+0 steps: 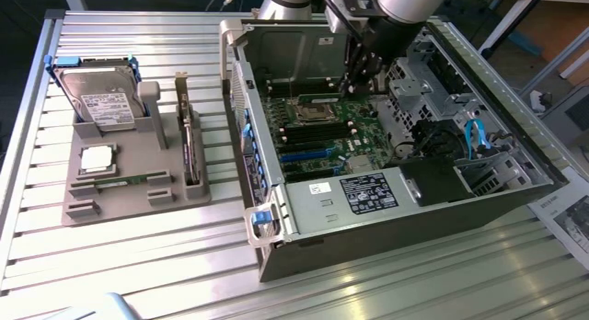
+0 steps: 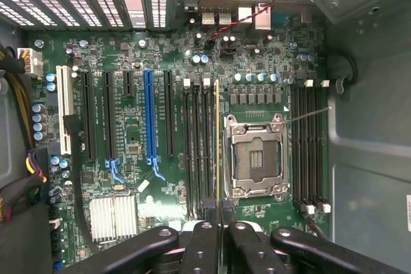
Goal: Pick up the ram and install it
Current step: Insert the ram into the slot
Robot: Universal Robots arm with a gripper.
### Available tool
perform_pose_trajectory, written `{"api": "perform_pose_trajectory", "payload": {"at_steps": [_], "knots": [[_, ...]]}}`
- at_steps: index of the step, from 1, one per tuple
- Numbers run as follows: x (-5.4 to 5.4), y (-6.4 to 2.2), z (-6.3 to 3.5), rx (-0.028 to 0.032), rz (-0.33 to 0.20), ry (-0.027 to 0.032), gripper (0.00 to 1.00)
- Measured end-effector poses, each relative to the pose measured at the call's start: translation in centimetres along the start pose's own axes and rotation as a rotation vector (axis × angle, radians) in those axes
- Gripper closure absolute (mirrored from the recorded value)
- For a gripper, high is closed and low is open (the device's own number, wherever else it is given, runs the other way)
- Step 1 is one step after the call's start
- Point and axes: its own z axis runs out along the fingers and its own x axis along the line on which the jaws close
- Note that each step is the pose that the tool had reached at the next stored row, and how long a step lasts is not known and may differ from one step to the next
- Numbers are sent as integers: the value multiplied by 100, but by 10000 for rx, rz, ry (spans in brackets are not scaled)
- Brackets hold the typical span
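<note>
**A:** Tool state?

**B:** The tool (image 2: 220,219) was closed on the ram (image 2: 217,139). It pinched the stick across its flat faces, so the contact edge faced the board.

**A:** Position, taken from the CPU socket (image 2: 255,158)?

**B:** Just beside the socket, edge-on, parallel to the black memory slots (image 2: 198,145). It lay on the socket's side toward the blue expansion slot (image 2: 149,113). Seated or hovering: could not tell.

**A:** Why upright?

**B:** My judgement: only that orientation would let it enter a slot.

**A:** What did each view add?

**B:** The wrist view gave the stick-to-slot alignment. The exterior view showed the arm reaching down into the open case (image 1: 515,161). Well apart from the socket, a grey tray (image 1: 120,203) with a hard drive (image 1: 101,99) sat on the counter (image 1: 368,292).
</note>
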Motion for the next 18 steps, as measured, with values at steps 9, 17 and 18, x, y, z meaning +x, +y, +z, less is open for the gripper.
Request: {"api": "perform_pose_trajectory", "payload": {"at_steps": [9, 17, 18], "knots": [[25, 0, 152, 1, -28, 4, 88], [25, -1, 160, -8, -105, 70, 88], [24, 0, 159, -8, -102, 145, 88]]}}
